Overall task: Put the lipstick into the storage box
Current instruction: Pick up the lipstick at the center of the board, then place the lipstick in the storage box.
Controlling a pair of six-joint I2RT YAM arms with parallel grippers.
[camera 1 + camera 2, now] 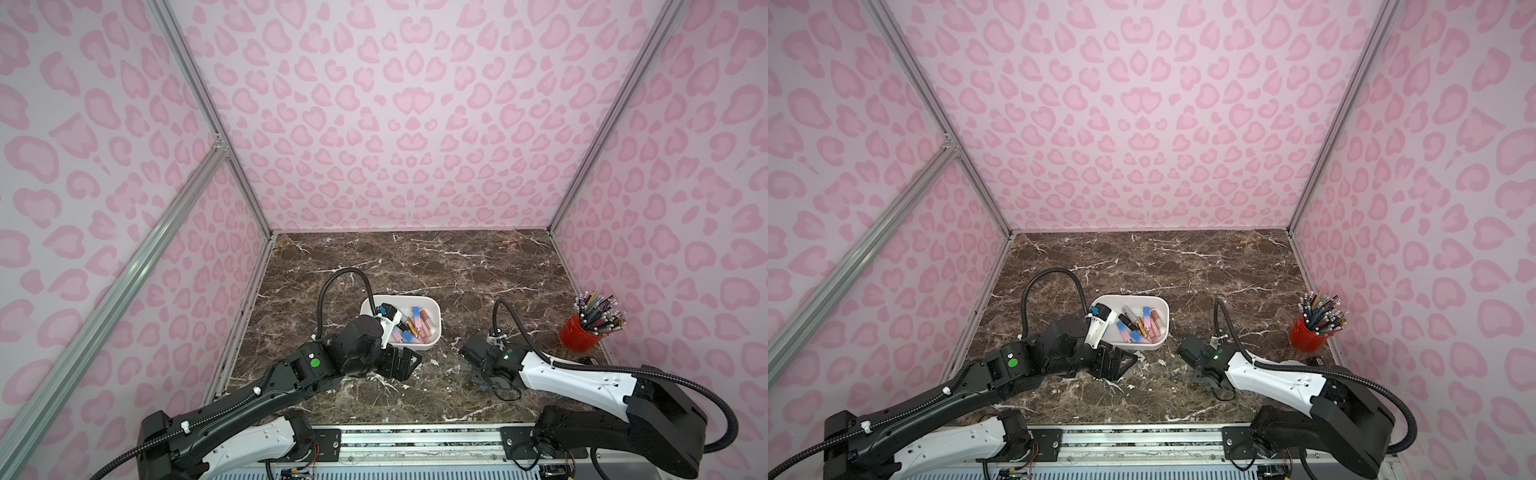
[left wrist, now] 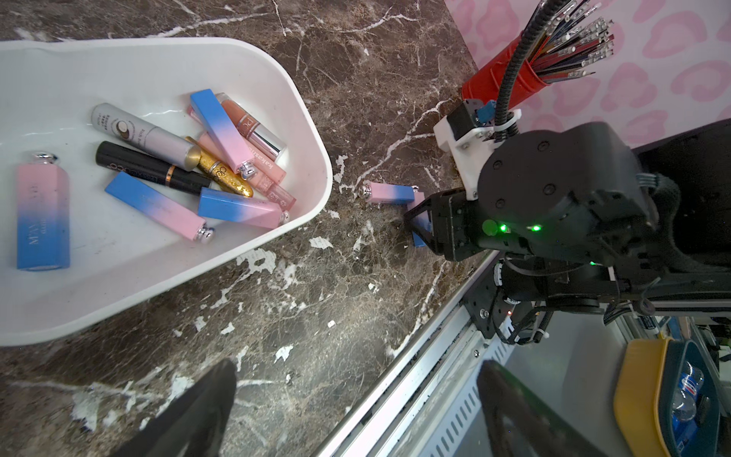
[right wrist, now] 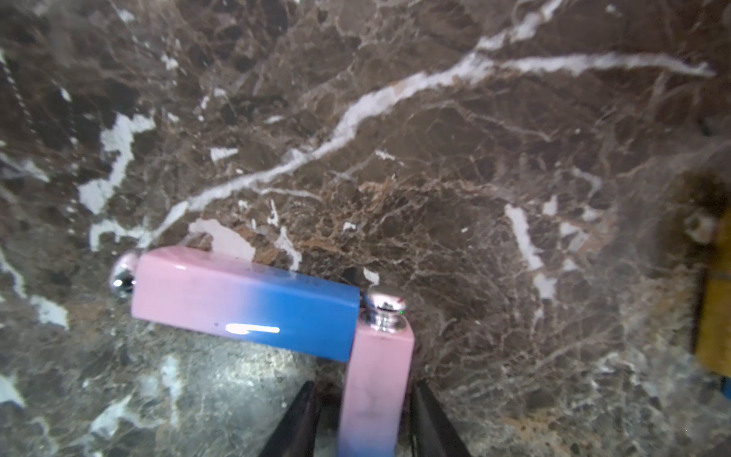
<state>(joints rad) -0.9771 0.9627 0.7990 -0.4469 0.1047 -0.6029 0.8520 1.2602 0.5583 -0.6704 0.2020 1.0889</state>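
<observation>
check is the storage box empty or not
Not empty: the storage box holds a pile of lipsticks, with bare floor left.

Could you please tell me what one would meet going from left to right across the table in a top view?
storage box → right gripper → red cup

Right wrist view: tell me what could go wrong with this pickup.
1. The right gripper straddles one lipstick whose silver cap end appears to touch a second lipstick; lifting may drag or knock that one away.
2. The left gripper hovers open just in front of the storage box, so the carry might clip it.
</observation>
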